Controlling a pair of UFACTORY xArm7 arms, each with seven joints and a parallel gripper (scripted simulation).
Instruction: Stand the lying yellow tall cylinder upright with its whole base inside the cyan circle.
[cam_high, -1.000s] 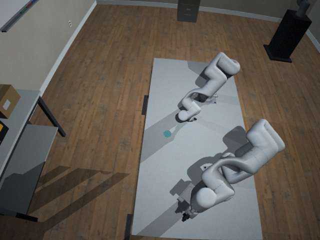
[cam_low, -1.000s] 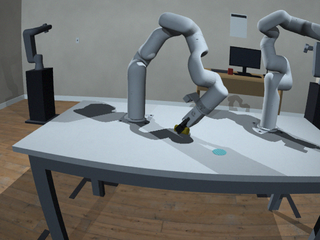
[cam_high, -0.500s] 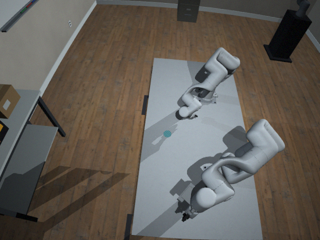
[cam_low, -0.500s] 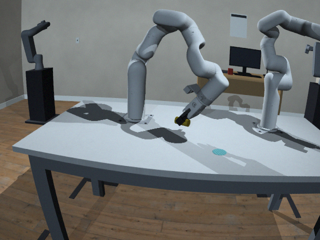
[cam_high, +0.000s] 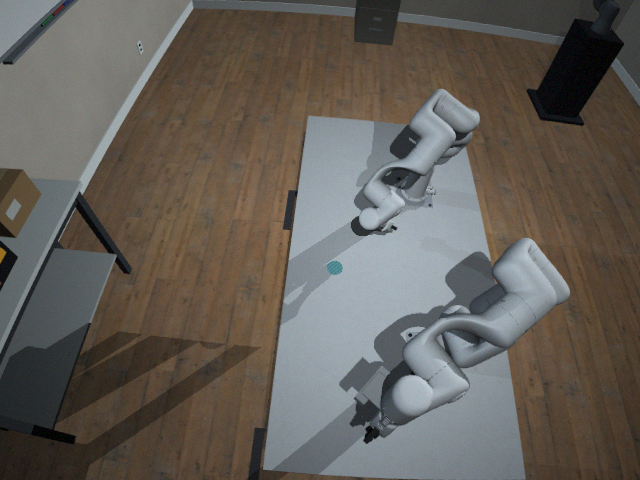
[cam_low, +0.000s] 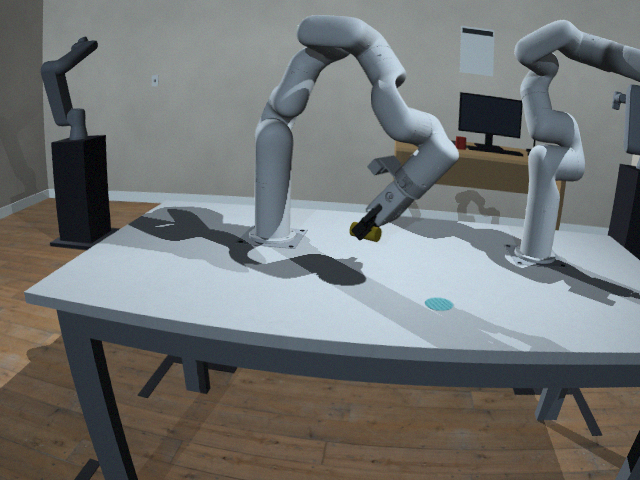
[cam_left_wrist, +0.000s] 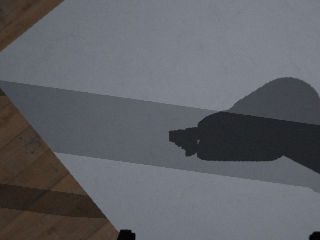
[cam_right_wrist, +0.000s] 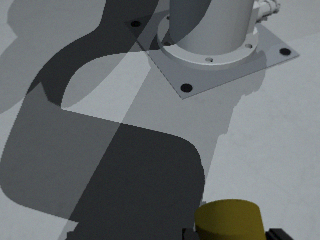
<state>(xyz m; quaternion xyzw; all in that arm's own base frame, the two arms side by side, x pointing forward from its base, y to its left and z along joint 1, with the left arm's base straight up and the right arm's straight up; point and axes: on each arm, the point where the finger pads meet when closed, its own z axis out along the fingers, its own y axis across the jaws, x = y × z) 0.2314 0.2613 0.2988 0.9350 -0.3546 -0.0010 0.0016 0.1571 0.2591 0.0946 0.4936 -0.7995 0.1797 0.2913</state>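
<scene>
The right end effector (cam_high: 392, 227) (cam_low: 366, 224) (cam_right_wrist: 230, 235) grips the yellow cylinder (cam_low: 373, 234) (cam_right_wrist: 229, 220) above the bench (cam_high: 413, 279) (cam_low: 206, 304) (cam_right_wrist: 280, 165). The left one (cam_high: 371, 435) (cam_left_wrist: 220, 236) is wide apart, near the bench's edge.

Yellow cylinder (cam_low: 374, 235) (cam_right_wrist: 230, 220) and right tool (cam_high: 391, 227) (cam_low: 364, 230) (cam_right_wrist: 230, 234) now higher above the table (cam_high: 320, 330) (cam_low: 155, 289) (cam_left_wrist: 150, 40) (cam_right_wrist: 280, 150), apparently only modestly so.
</scene>
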